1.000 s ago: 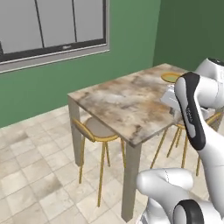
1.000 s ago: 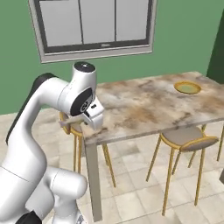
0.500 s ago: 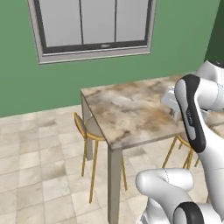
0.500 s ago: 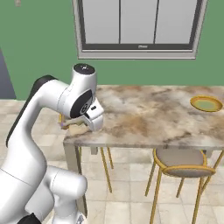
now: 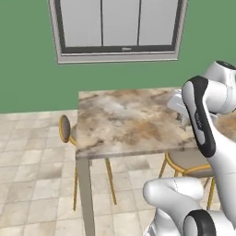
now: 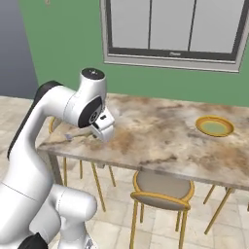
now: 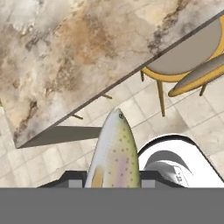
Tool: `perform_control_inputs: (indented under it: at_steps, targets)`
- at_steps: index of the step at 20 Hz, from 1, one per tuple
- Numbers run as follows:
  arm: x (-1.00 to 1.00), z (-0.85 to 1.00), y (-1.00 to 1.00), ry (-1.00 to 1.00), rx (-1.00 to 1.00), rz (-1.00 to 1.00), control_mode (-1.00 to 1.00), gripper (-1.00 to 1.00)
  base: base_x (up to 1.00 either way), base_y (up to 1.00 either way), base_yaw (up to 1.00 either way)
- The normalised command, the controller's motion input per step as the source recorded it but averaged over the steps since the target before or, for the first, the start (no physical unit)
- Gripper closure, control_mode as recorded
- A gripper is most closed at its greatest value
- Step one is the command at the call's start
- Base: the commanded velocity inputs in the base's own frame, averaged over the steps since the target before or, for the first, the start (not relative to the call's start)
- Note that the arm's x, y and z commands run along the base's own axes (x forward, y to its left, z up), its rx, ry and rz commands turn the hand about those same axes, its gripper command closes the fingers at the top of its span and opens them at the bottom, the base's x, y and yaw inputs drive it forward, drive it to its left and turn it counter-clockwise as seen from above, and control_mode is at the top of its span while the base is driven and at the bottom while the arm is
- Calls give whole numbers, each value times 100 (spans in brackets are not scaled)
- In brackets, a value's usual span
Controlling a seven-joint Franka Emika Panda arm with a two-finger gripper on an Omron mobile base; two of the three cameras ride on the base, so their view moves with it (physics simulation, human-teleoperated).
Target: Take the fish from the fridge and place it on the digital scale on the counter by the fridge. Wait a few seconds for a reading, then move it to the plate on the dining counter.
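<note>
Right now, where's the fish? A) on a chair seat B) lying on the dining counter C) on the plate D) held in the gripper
D: in the hand view the fish sticks out from the gripper, over the floor off the dining counter edge; the plate holds nothing.

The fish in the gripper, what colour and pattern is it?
The fish is silvery grey with a yellowish-pink flank and small dark speckles, clearest in the hand view.

Your dining counter (image 5: 124, 122): marbled stone look, beige-brown, smooth with a low sheen; matt grey legs. Your fish (image 7: 114, 157): smooth, glossy skin, speckled pinkish-yellow over grey. Plate (image 6: 214, 126): glazed look, yellow-orange rim, dull green centre. Chairs (image 6: 163, 189): yellow painted frames, matt grey seat pads. Floor (image 5: 32, 179): pale matt stone tiles.
</note>
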Motion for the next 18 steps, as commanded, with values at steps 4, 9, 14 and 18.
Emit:
perform_control_inputs:
  at_steps: [4, 9, 14, 18]
  targets:
    - [0, 0, 0, 0, 0, 0, 100, 100, -24, -100, 23]
    - [0, 0, 0, 0, 0, 0, 100, 100, -3, -100, 22]
    - [0, 0, 0, 0, 0, 0, 100, 100, 11, -100, 25]
    - [0, 0, 0, 0, 0, 0, 100, 100, 81, -92, 27]
